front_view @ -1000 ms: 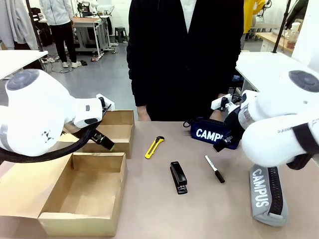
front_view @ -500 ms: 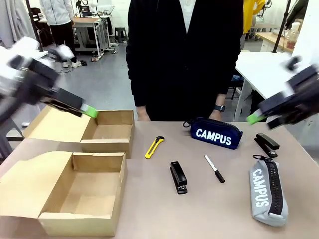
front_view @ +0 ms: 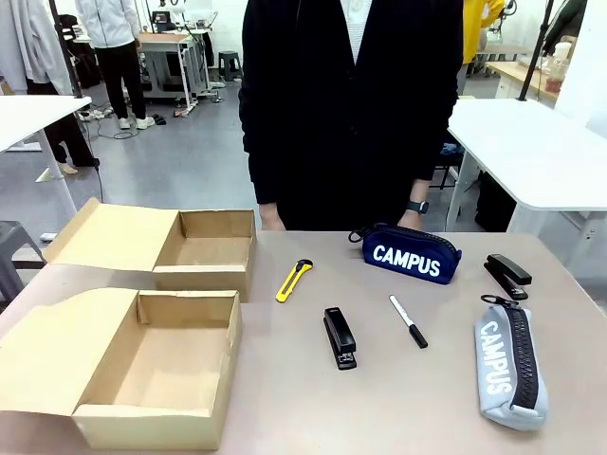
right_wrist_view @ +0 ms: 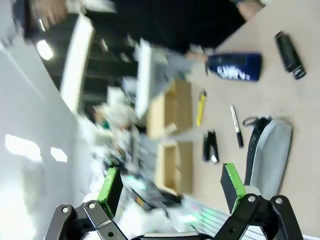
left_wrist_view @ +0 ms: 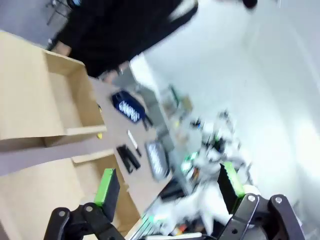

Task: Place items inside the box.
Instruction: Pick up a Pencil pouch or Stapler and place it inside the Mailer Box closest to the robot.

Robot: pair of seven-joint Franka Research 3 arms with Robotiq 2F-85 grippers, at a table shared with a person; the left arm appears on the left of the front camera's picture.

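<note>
the open brown cardboard box at the desk's near left is seen unfilled; the yellow utility knife, black stapler, white-barrelled marker, navy pencil case and grey pencil case are left on the desk to its right. both arms have just been swung up and away, the left pincer and right pincer held wide open with nothing gripped, so packing is judged not yet begun

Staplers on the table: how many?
2. One stapler mid-table, left of the marker; a second stapler far right, beyond the grey CAMPUS case. The near box hides part of its floor.
</note>
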